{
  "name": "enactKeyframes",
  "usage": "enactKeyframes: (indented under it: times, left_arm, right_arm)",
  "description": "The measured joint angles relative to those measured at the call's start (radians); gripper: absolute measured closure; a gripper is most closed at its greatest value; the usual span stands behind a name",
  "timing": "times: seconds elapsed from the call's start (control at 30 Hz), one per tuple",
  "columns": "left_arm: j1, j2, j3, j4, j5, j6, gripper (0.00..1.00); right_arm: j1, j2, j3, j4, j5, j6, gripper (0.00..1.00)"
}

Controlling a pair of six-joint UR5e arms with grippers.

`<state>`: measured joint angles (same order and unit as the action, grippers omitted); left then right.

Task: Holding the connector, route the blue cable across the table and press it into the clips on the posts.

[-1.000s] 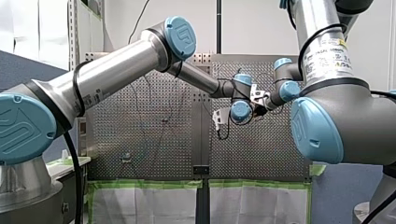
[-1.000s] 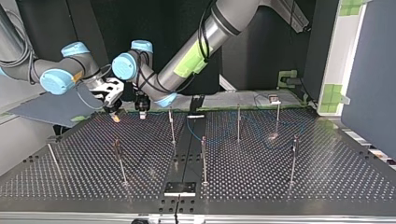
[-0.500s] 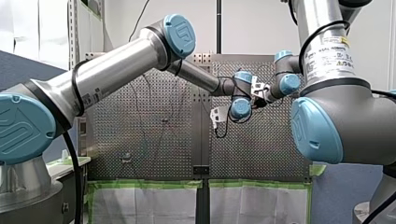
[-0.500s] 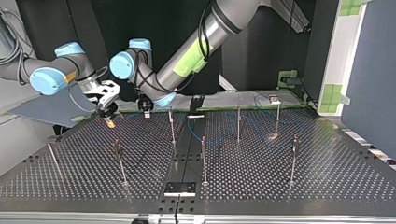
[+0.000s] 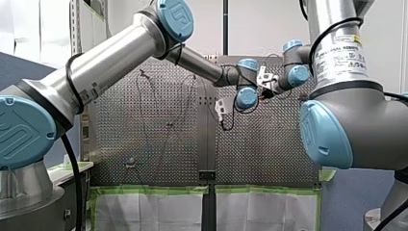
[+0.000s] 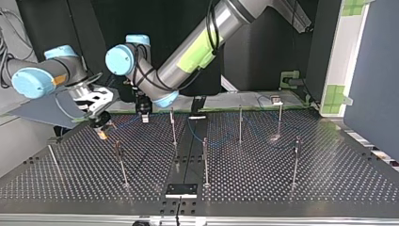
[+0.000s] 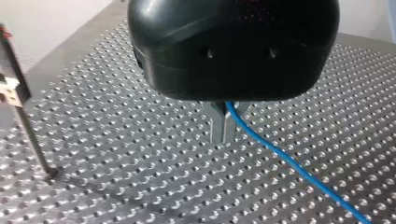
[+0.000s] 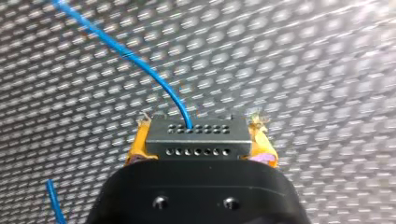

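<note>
Near the table's (image 6: 282,188) far-left edge in the top view, my right gripper (image 6: 101,126) pinches the connector (image 8: 196,138) and my left gripper (image 7: 223,129) seems clamped on the blue cable (image 7: 280,154) close by, so a hard pull could slip either grip or snag the nearest post (image 6: 120,162).

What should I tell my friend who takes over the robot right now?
My right gripper, yellow pads: shut on the dark grey rectangular connector.
My left gripper: shut on the thin blue cable, which trails off over the perforated metal table.
Both work at the top view's left; the slim metal posts stand nearby, untouched.
Done: connector and cable gripped.
Left: route the cable and press it onto the posts; I cannot tell if any holds it.
</note>
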<state>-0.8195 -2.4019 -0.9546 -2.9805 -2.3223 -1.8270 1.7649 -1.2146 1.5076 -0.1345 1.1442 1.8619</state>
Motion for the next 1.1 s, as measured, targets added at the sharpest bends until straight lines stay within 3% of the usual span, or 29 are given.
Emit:
enactKeyframes:
  times: [0.13, 0.23, 0.53, 0.8, 1.1]
  left_arm:
    - [-0.006, 0.034, -0.016, -0.001, -0.001, 0.000, 1.00]
    - [-0.010, 0.055, -0.019, -0.001, -0.003, 0.000, 1.00]
    - [-0.012, 0.109, -0.018, 0.004, -0.001, 0.004, 1.00]
    - [-0.008, 0.117, -0.011, 0.004, 0.003, 0.006, 1.00]
    - [-0.002, 0.117, 0.043, 0.008, 0.021, 0.013, 1.00]
  right_arm:
    - [0.001, -0.040, -0.016, 0.002, -0.004, 0.029, 1.00]
    - [0.000, -0.065, -0.022, 0.009, -0.007, 0.037, 1.00]
    - [0.002, -0.093, -0.029, 0.026, -0.009, 0.040, 1.00]
    - [0.005, -0.098, -0.046, 0.050, -0.009, 0.039, 1.00]
    - [0.004, -0.101, -0.065, 0.067, -0.011, 0.037, 1.00]
